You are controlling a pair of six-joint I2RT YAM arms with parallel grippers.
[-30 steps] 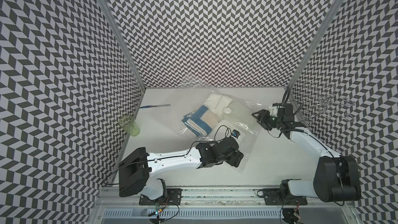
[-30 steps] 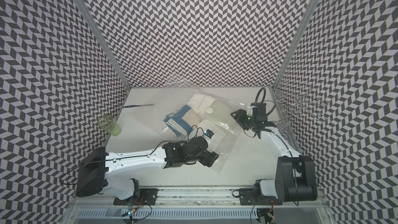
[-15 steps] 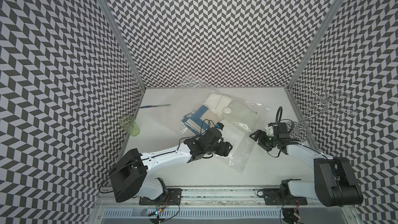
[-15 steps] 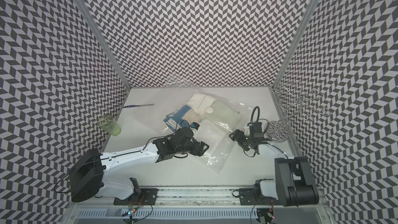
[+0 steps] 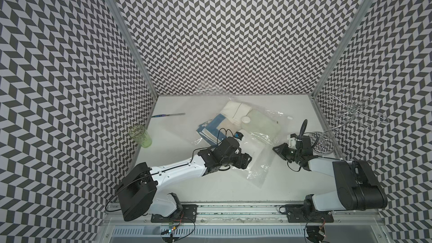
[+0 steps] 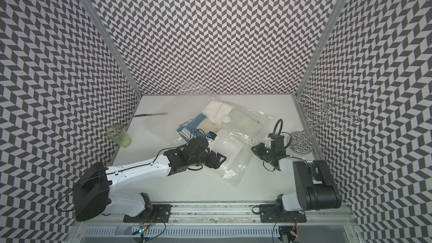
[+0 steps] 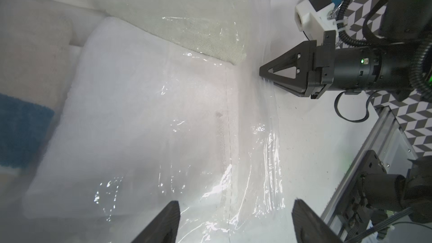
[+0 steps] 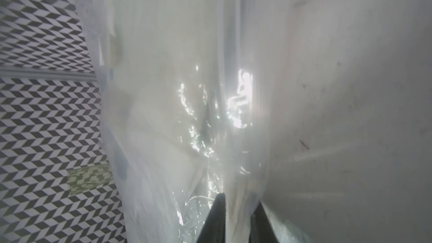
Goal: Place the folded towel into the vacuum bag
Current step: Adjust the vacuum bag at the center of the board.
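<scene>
The vacuum bag [image 5: 258,172] [image 6: 233,175] lies crinkled mid-table, its round white valve cap [image 5: 246,119] toward the back. A white folded towel [image 7: 140,118] [image 6: 230,150] shows through the bag's clear film [image 7: 257,160]. My left gripper [image 5: 245,160] [image 7: 236,206] hovers open over the bag's near part, just short of that towel. My right gripper [image 5: 275,147] [image 7: 261,71] [image 8: 240,206] is shut on the bag's right edge, with plastic [image 8: 163,90] pinched between its fingers.
Cream [image 5: 233,111], pale green [image 5: 263,125] and blue [image 5: 210,128] towels lie around the bag's back half. A green cup [image 5: 140,135] stands by the left wall. A thin metal tool [image 5: 168,115] lies at back left. A wire rack [image 5: 323,147] stands just right of my right gripper.
My right arm swung from the back right down to the bag's right edge and closed on it. The left gripper shifted slightly back and stayed open.
</scene>
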